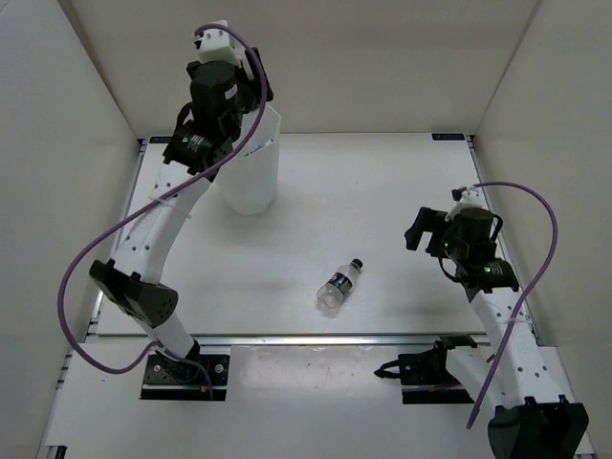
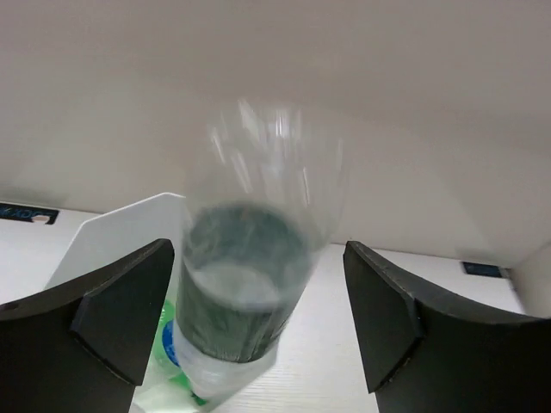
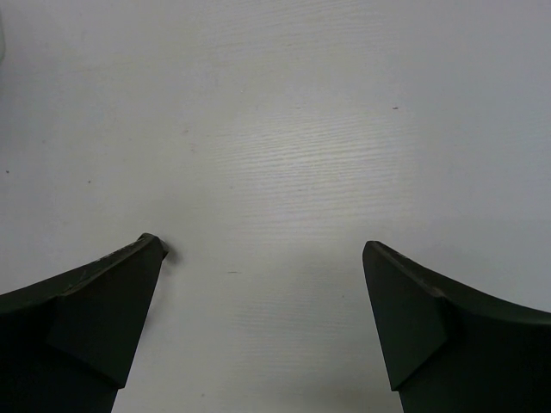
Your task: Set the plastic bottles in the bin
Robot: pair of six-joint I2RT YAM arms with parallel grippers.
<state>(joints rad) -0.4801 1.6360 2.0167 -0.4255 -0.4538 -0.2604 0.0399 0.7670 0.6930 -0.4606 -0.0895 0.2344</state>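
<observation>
The tall white bin (image 1: 251,177) stands at the back left of the table. My left gripper (image 1: 222,120) hangs over its rim. In the left wrist view this gripper (image 2: 258,249) is open. A clear bottle with a dark label (image 2: 250,284) is between the jaws, blurred and touching neither finger, its lower end inside the bin's rim (image 2: 120,228). A green bottle (image 2: 169,331) lies inside the bin below it. A clear bottle with a blue label (image 1: 339,285) lies on the table near the front middle. My right gripper (image 1: 421,229) (image 3: 263,249) is open and empty over bare table.
White walls close in the table on the left, back and right. The arm bases (image 1: 182,368) sit at the near edge. The left arm (image 1: 158,225) arcs over the table's left side.
</observation>
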